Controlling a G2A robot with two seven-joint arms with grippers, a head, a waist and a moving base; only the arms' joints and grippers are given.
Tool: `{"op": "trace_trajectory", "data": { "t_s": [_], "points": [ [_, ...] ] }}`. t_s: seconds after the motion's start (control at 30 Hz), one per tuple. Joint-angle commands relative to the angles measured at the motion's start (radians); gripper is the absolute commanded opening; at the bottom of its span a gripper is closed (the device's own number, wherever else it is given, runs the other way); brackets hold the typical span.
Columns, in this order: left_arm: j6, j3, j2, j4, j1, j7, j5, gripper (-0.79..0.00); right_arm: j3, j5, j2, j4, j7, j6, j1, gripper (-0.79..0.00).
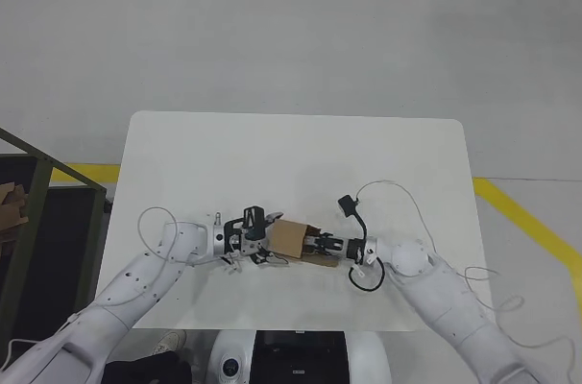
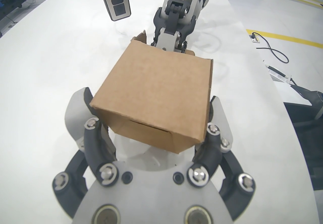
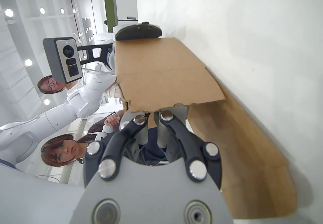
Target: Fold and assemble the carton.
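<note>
Carton [image 1: 293, 238] is being held near the middle of the table, between both arms. Its closed 9 o'clock end is being straddled by the left gripper [image 2: 151, 99]. The fingers [image 2: 84, 111] are spread wide, one on each side of the box. Whether the pads are actually pressing cannot be told. At the 3 o'clock end, the ragged edge of a wall panel at the open mouth is being reached behind by the right gripper [image 3: 153, 116], fingers nearly together. A loose flap [image 3: 252, 154] is being left sticking out of that mouth, low beside the tabletop. Handling, as judged: it is plain corrugated board, so it is being rated light, stiff across the panels and weak at creases and edges. It is probably grippy, not slippery. The panel edge is looking frayed, so tearing is being risked if it is pulled hard. The best hold is being judged to be across two opposite walls, close to a corner, where crushing is being resisted most. Flaps are best being pushed mid-span near the crease, not at the tips. The open end is not yet closed, so assembly is being rated part done.
</note>
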Motion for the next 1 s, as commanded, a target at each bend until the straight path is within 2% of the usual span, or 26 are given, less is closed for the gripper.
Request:
{"op": "trace_trajectory", "data": {
  "t_s": [0.0,0.27,0.5,0.7,0.97],
  "points": [
    [0.0,-0.002,0.0,0.0,0.001,0.0,0.0,-0.416,0.023,-0.01,0.01,-0.024,0.016,0.006,-0.014,-0.785],
    [0.001,-0.006,0.001,-0.005,0.003,0.003,0.003,-0.416,0.153,-0.057,0.062,-0.158,0.017,0.066,-0.117,-0.785],
    [0.004,-0.01,0.002,-0.008,0.007,0.009,0.005,-0.416,0.235,-0.111,0.086,-0.219,-0.03,0.111,-0.162,-0.785],
    [0.006,-0.014,0.003,-0.007,0.011,0.009,0.006,-0.413,0.19,-0.146,0.07,-0.163,-0.066,0.117,-0.11,-0.785],
    [0.004,-0.02,0.004,-0.006,0.013,0.008,0.005,-0.416,0.104,-0.09,0.03,-0.036,-0.083,0.018,-0.035,-0.785]
  ]
}}
